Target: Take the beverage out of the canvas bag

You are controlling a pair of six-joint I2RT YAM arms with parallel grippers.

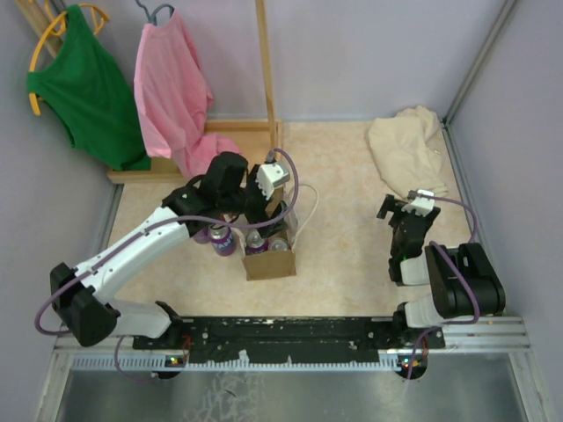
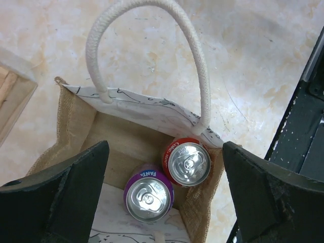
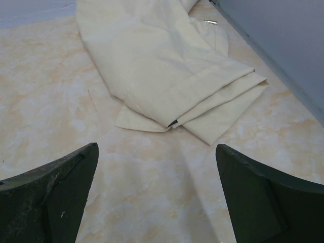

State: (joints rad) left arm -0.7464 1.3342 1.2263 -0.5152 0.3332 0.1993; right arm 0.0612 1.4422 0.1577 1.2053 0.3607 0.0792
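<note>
The small brown canvas bag (image 1: 270,264) stands upright in the middle of the table, its white loop handle (image 2: 147,10) raised. In the left wrist view two cans stand inside the bag (image 2: 71,116): a purple Fanta can (image 2: 148,197) and a red Coke can (image 2: 187,163). My left gripper (image 1: 264,220) hovers right above the bag's mouth, open and empty, its fingers (image 2: 66,197) spread wider than both cans. My right gripper (image 1: 398,215) is open and empty over bare table at the right, also seen in the right wrist view (image 3: 157,148).
A purple can (image 1: 222,239) stands outside the bag on its left. A folded cream cloth (image 3: 162,66) lies at the back right (image 1: 406,149). Green (image 1: 88,88) and pink (image 1: 171,88) shirts hang on a wooden stand (image 1: 264,61) at the back left. A black rail (image 1: 290,330) runs along the near edge.
</note>
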